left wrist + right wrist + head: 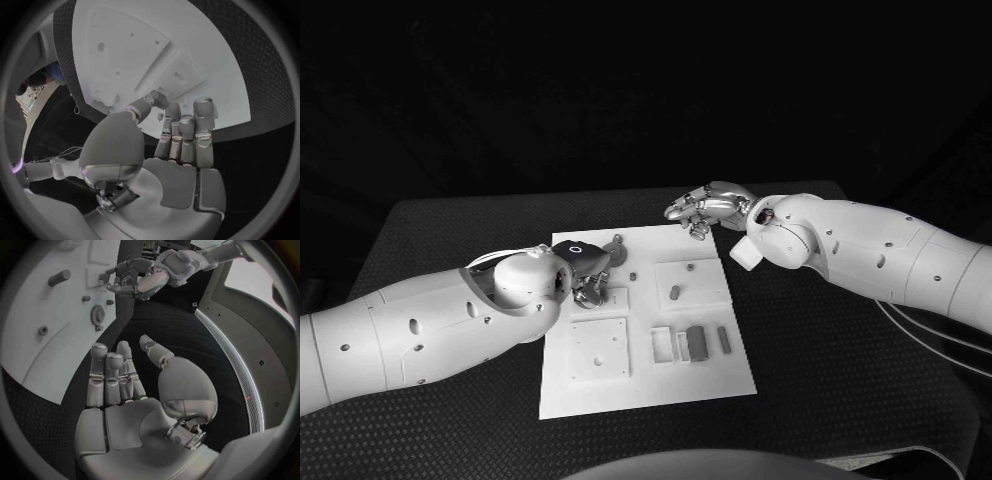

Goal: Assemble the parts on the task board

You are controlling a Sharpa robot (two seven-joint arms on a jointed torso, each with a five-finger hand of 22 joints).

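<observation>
The white task board [646, 392] lies in the middle of the table, and both wrist views also catch the board [206, 50] [37, 300]. On it are a short dark peg [674, 292] [59, 277], a small gear [616, 244] [98, 315] and two grey bars [698, 342] side by side. My left hand [589, 280] [181, 145] [134, 282] hangs low over the board's far left part with its fingers curled towards the thumb, most likely holding something. My right hand [701, 210] [119, 385] floats over the black table just beyond the board's far right corner, palm bare and fingers apart.
A raised square plate [600, 347] sits at the board's near left and another [692, 283] carries the peg. Black table [848, 380] surrounds the board on all sides. My right forearm [877, 255] crosses the table's right side.
</observation>
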